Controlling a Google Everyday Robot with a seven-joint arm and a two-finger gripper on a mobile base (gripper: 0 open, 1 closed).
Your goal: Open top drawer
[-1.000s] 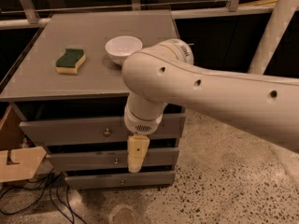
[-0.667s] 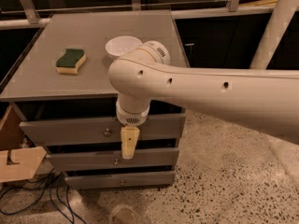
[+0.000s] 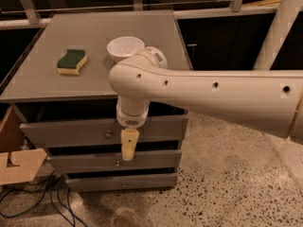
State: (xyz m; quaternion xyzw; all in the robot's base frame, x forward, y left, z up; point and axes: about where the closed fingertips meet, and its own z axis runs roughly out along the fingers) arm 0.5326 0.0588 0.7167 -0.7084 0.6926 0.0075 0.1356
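Step in hand, as judged: approach to the knob [image 3: 109, 134]. The top drawer [image 3: 61, 132], apparently shut, sits directly under the table's [image 3: 42, 86] front edge. The end effector [image 3: 129, 146] hangs before its panel below the middle of that edge, just right of the knob and apart from it, seemingly holding nothing; how far it is open cannot be told. The next move calls for a short shift left onto the knob, closure around it, then a straight pull outward.
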